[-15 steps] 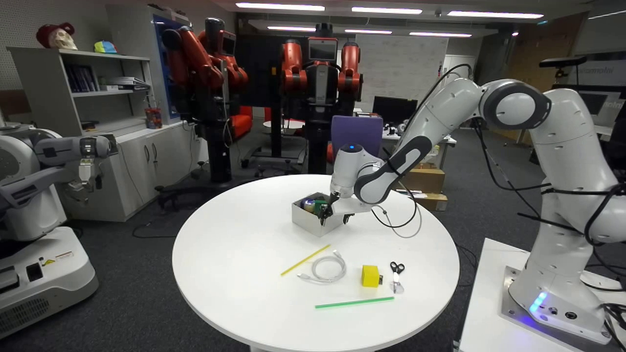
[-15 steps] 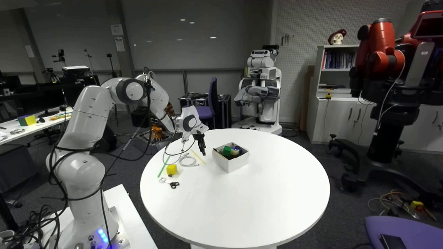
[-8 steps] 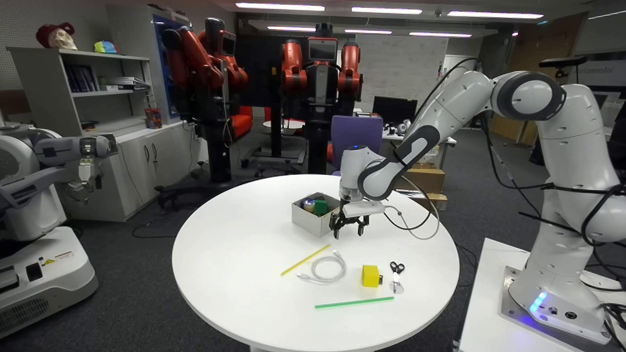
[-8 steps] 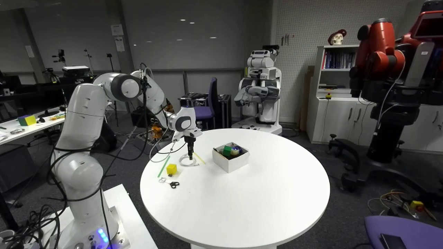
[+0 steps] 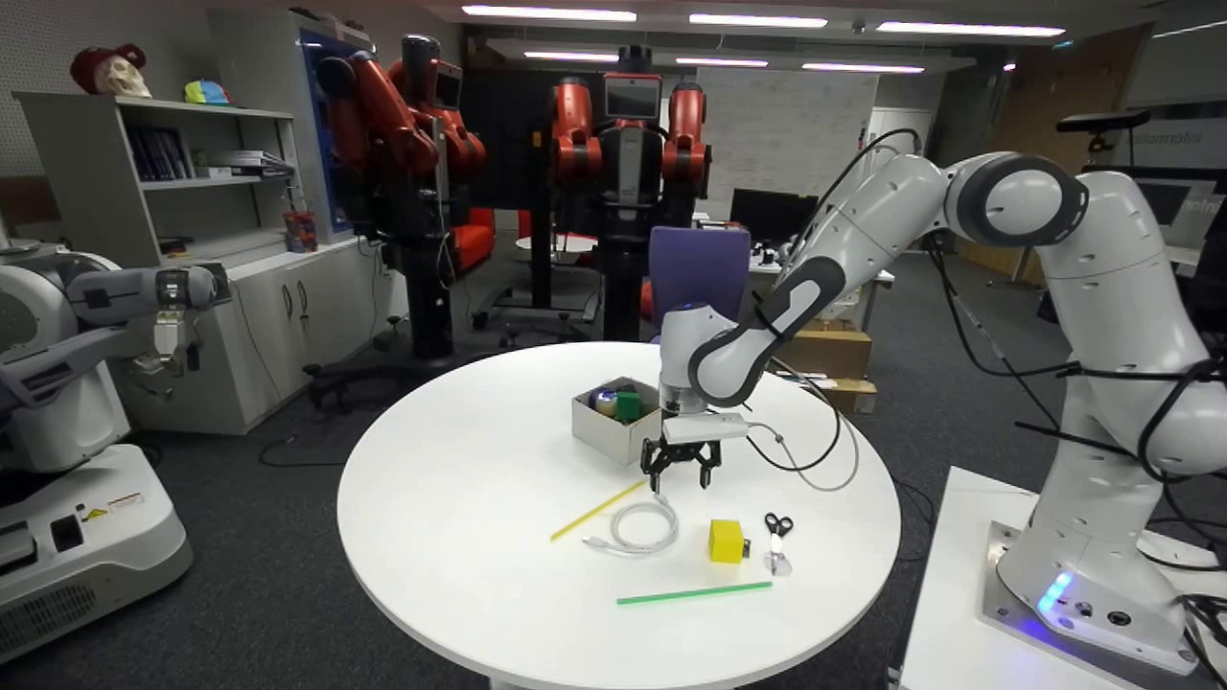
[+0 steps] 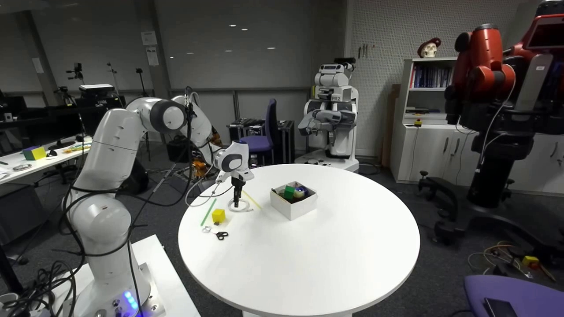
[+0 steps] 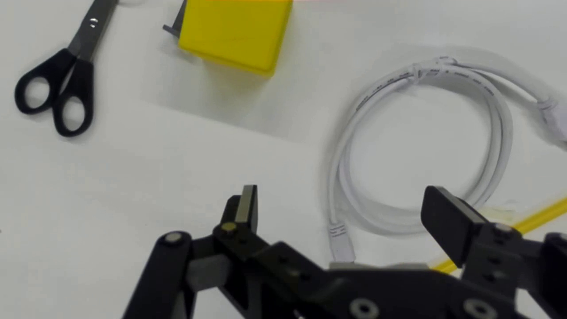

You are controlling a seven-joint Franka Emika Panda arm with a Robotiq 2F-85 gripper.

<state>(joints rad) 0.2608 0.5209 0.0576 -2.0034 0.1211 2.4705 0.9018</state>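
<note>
My gripper [image 7: 342, 188] points down over the table, jaws wide apart and nothing gripped. Below it lies a coiled white cable [image 7: 505, 133]; one cable plug [image 7: 342, 243] shows between the fingers in the wrist view, and the right finger overlaps the coil's edge. In an exterior view the gripper [image 5: 681, 486] hangs just behind the coil, seemingly above the surface. A yellow cube [image 7: 234, 33] with a small dark piece beside it lies off to one side, near black-handled scissors [image 7: 84, 79]. Partly behind the right finger runs a thin yellow stick [image 7: 545, 217].
A light grey open box [image 5: 613, 436] holding a green cube [image 5: 628, 406] and other items stands close to the gripper. A green stick [image 5: 694, 593] lies toward the rim of the round white table [image 5: 460, 575]. Loose cables hang from the arm.
My gripper has come away from the box side, turned from a tilt to pointing down, and lowered toward the cable coil. Its jaws stayed apart; the table objects have not moved.
</note>
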